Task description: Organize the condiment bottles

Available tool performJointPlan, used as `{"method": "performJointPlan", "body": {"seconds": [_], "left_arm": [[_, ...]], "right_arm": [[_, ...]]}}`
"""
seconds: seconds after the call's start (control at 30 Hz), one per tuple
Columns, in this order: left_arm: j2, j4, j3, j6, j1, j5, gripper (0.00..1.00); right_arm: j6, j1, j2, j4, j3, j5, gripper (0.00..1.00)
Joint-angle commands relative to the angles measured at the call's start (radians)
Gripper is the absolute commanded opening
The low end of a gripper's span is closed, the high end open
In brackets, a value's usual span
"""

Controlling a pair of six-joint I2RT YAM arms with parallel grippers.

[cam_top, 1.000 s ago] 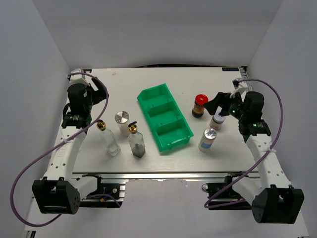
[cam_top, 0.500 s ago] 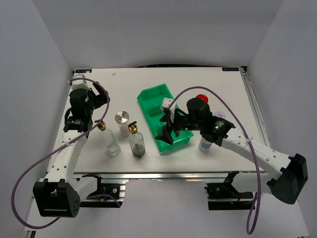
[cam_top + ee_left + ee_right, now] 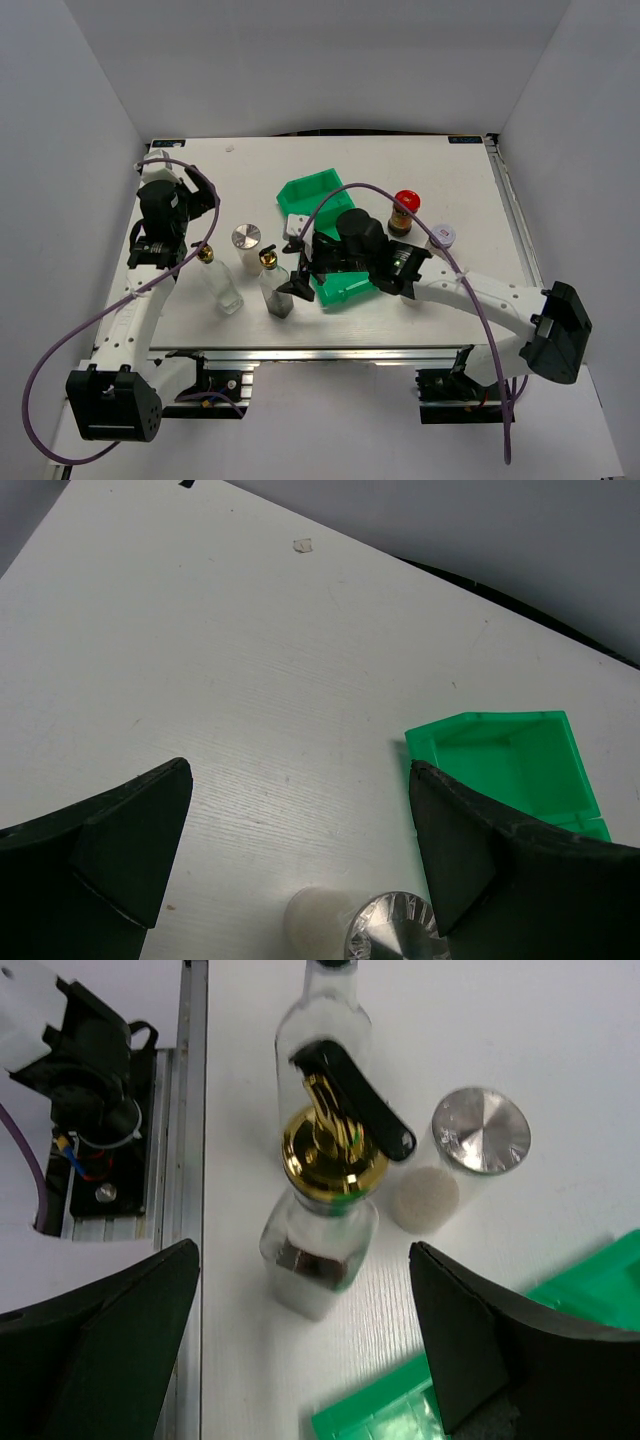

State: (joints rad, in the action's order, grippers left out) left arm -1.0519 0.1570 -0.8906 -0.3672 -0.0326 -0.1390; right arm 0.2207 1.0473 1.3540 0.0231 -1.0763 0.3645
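right gripper (image 3: 300,1350) is held wide open and empty above the dark-filled bottle (image 3: 318,1250) standing just left of tray (image 3: 330,187), likely lined up for a grasp, while left gripper (image 3: 300,852) is held open and empty well left of tray, out of the way.

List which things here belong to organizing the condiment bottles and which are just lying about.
Job: clear gold-capped bottle, dark-filled gold-capped bottle, silver-lidded shaker, red-lidded jar, white-and-purple-lidded jar; green tray, probably their destination.

Lying about: small scrap on the table.
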Motion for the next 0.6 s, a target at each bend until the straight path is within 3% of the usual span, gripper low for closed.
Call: {"method": "performJointPlan", "body": {"seconds": [0.0,0.3,0.57], "left_arm": [[0.021,-0.002,0.010,-0.003,0.002,-0.017,0.98],[0.041,-0.002,0.018,0.001,0.002,-0.024,0.98],[0.046,0.004,0.019,-0.001,0.003,-0.043,0.98]], "right_arm": [[-0.026,0.019,0.029,0.141,-0.062,-0.009,0.89],[-0.081,0.037,0.145,0.225,-0.126,0.001,0.89],[-0.118,0.045,0.181,0.285,-0.114,-0.076,0.66]]}}
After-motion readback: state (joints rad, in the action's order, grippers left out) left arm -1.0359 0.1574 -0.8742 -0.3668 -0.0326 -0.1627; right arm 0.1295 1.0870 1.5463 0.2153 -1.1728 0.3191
